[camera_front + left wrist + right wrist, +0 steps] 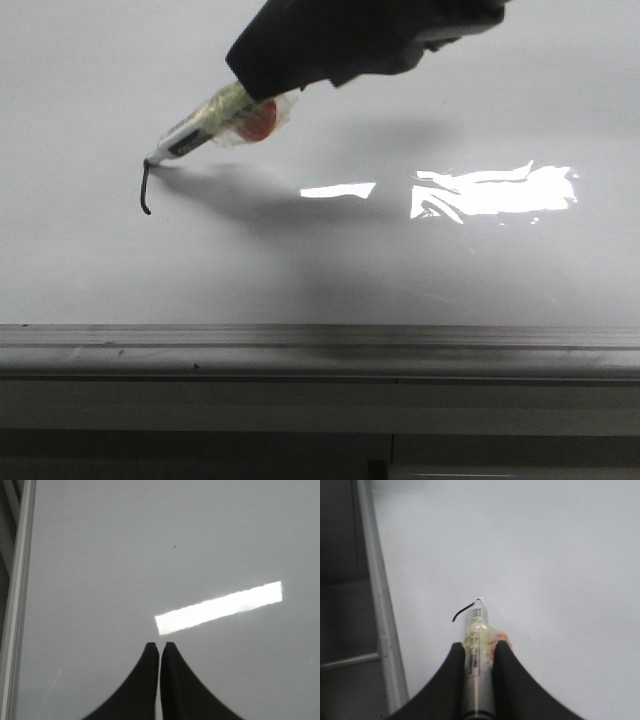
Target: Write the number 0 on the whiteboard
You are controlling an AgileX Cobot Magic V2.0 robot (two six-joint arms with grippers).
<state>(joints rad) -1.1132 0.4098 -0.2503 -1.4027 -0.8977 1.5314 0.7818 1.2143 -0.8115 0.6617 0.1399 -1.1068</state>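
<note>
The whiteboard (pixel 420 270) is a large glossy pale grey board with a grey rail (pixel 320 350) along its near edge. My right gripper (pixel 478 647) is shut on a marker (pixel 205 125) wrapped in clear tape, tilted with its tip touching the board at the left. Below the tip runs a short dark stroke (pixel 146 190) with a small hook at its end, the only part of the number 0 that shows; it also shows in the right wrist view (pixel 461 613). My left gripper (pixel 159 645) is shut and empty over bare board (pixel 150 545).
Bright glare patches (pixel 495 190) lie on the board right of centre, and one shows in the left wrist view (pixel 218 608). The board's metal frame edge (pixel 380 625) runs beside the stroke in the right wrist view.
</note>
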